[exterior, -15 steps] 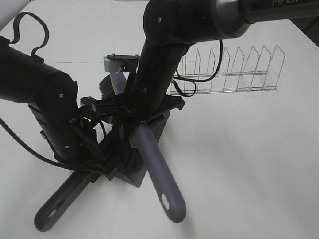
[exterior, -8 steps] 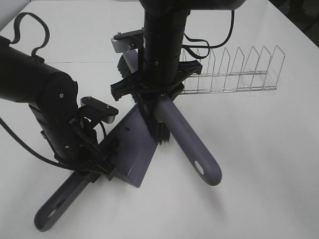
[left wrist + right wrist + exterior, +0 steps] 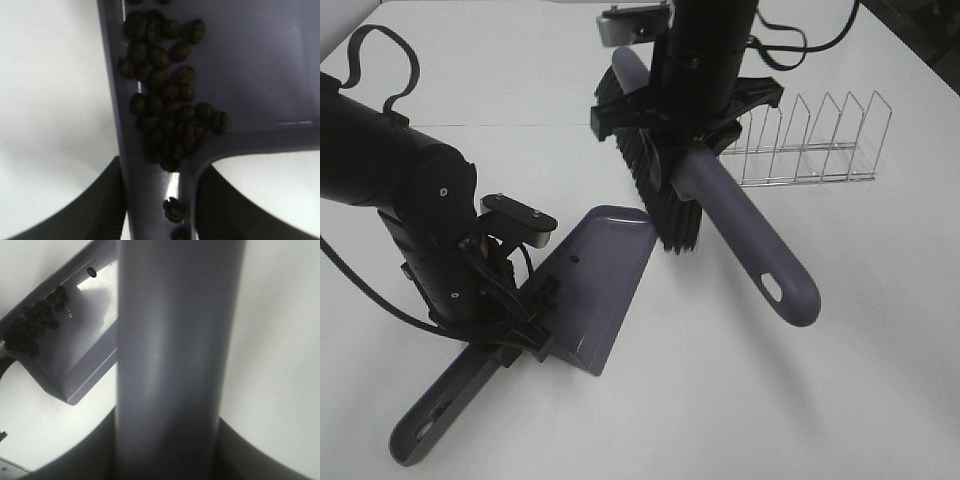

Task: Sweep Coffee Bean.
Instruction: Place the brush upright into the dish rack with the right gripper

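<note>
The table [image 3: 880, 380] around both pincers shows no stray beans. My left pincer [image 3: 165, 220] is clamped on the dustpan [image 3: 605, 270] handle. My right pincer [image 3: 167, 455] is clamped on the brush [image 3: 750, 240] handle. The coffee bean [image 3: 167, 110] heap sits inside the pan, just ahead of the left pincer (a couple are in the handle groove). I judge the sweeping done, with the brush still to be put down. I can read no writing.

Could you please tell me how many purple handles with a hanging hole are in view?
2. The dustpan handle reaches to the lower left of the high view; the brush handle slants toward the lower right. None looks hidden.
</note>
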Tool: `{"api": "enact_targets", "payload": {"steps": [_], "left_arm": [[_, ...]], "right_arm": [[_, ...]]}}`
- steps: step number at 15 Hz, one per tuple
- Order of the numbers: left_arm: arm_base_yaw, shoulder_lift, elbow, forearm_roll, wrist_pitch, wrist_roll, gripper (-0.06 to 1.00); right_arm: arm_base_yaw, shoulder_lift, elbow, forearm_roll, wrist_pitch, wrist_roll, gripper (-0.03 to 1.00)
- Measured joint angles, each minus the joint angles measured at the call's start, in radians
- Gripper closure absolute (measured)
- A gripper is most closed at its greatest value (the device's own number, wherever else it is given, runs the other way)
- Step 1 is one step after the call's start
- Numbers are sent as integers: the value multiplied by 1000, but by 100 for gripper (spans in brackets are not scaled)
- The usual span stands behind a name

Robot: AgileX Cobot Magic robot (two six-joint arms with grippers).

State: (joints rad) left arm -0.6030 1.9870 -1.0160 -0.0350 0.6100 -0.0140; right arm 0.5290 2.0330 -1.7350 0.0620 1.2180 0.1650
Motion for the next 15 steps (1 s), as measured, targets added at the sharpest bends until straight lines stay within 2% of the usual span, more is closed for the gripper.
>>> {"api": "enact_targets", "payload": {"steps": [2, 7, 10, 11, 15], "left_arm": [[0, 0, 0, 0, 0, -7, 61], [0, 1, 0, -14, 0, -19, 61], [0, 1, 0, -19, 0, -22, 61], [0, 1, 0, -19, 1, -30, 61], [-1, 1, 0, -19, 7, -32, 61]], "right_arm": [[-73, -58, 55, 65, 1, -45, 68], [-255, -179, 318, 68, 5, -94, 68], [-357, -183, 424, 29, 6, -99, 68], [-384, -176, 431, -43, 5, -115, 68], [-387, -65, 431, -50, -2, -153, 68]]}}
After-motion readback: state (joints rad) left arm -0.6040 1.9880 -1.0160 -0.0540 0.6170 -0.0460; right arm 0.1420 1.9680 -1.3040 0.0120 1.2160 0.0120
